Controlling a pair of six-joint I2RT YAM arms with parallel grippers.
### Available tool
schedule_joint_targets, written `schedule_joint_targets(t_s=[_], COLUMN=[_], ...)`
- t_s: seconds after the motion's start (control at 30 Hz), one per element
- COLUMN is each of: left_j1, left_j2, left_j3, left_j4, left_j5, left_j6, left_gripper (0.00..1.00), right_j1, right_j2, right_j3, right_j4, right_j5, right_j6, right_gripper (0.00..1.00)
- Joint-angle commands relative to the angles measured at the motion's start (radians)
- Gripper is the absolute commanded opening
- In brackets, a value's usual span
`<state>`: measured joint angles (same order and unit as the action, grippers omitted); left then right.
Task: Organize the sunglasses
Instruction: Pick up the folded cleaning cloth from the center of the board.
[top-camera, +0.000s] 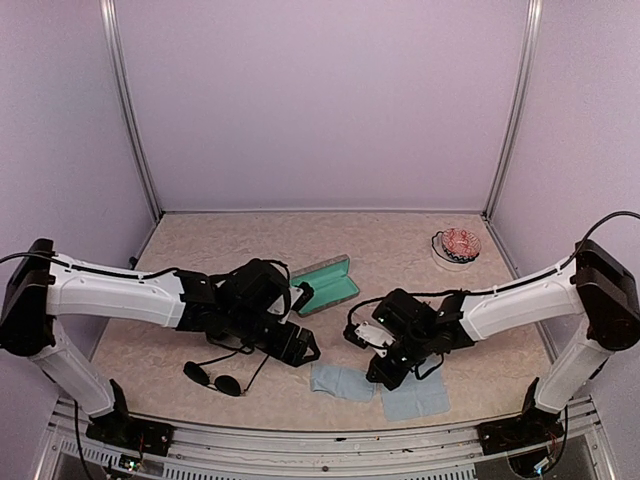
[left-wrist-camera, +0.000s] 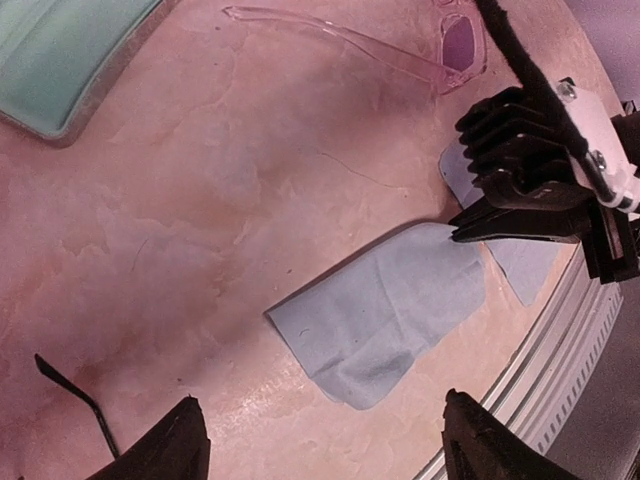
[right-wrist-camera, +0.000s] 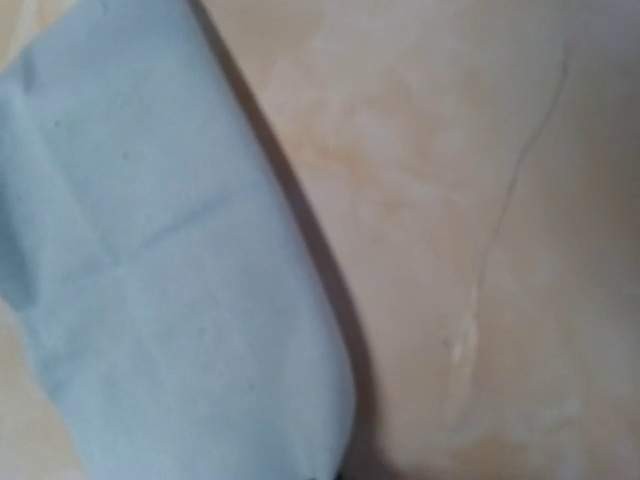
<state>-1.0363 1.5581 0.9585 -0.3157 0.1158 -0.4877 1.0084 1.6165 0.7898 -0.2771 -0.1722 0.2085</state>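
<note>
While its fingers (left-wrist-camera: 185, 445) stand wide apart with nothing between them, the left gripper (left-wrist-camera: 320, 415) hangs open and low over the blue cloth (left-wrist-camera: 380, 310), which lies flat just ahead of it, probably a lens wipe laid out within easy reach. Facing it across that cloth, the right gripper (left-wrist-camera: 462, 230) is closed, with its tips down at the cloth's far corner. It may be pinning or lifting that corner, but whether it pinches any fabric I cannot tell. The clear sunglasses (left-wrist-camera: 455, 45) rest on the table (top-camera: 230, 250) beyond the cloth, ahead of the left gripper and just past the right one. Their arms are unfolded, and one long temple runs crosswise to the left gripper's reach toward the open teal-lined case (top-camera: 325, 285). The dark sunglasses (top-camera: 213, 378) lie behind the left gripper and off to one side. Their lens line runs roughly along the table's near edge, and their unfolded wire arms point back toward that gripper. Neither pair is held or cased.
</note>
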Motion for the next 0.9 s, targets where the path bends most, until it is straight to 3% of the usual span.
schedule_joint_targets(t_s=[0.0,0.47,0.87], left_j1=[-0.019,-0.082,-0.098], left_j2=[0.077,0.261,0.301], left_j3=[0.058,0.159,0.137], left_j4=[0.031,-0.025,0.008], left_j5=[0.016,-0.114,-0.114], left_j6=[-0.010,0.001,0.000], left_gripper=[0.75,0.59,0.43], right_j1=[-0.005,-0.005,-0.006], right_j2=[-0.040,-0.042,-0.038], right_j3=[-0.026,-0.045,-0.048], right_j4=[0.018,0.037,0.039], right_j5=[-0.006,-0.013,-0.018], right_j6=[0.003,0.007,0.009], right_gripper=[0.00,0.00,0.00])
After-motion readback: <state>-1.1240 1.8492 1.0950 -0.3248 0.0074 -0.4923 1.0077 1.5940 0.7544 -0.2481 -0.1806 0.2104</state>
